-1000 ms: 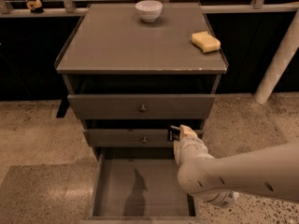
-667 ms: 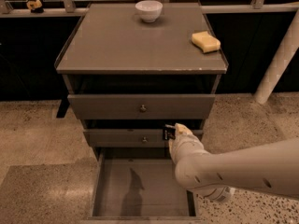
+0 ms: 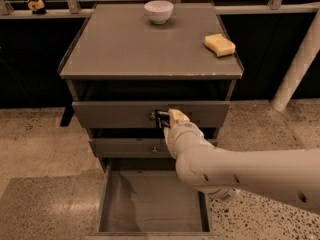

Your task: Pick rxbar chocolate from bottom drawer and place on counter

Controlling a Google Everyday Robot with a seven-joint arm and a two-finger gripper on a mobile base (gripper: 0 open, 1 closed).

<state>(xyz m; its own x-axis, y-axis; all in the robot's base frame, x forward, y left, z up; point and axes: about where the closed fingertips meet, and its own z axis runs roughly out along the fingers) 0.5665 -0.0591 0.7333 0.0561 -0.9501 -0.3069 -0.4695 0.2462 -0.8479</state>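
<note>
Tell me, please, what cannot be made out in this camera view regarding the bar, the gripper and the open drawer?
- rxbar chocolate: not identifiable. A dark patch at the gripper, in front of the upper drawer, is too small and dark to name.
- bottom drawer: the arm hides its right rear corner, and the picture's lower edge cuts its front.
- yellow item, far top left: too small to identify.

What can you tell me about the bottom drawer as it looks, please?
The bottom drawer is the lowest of three, a grey box with low side walls and a flat floor. It stands pulled out, level. The floor that shows carries only a shadow; the arm hides its right rear corner. The gripper hangs above it, before the top drawer, not touching it.
</note>
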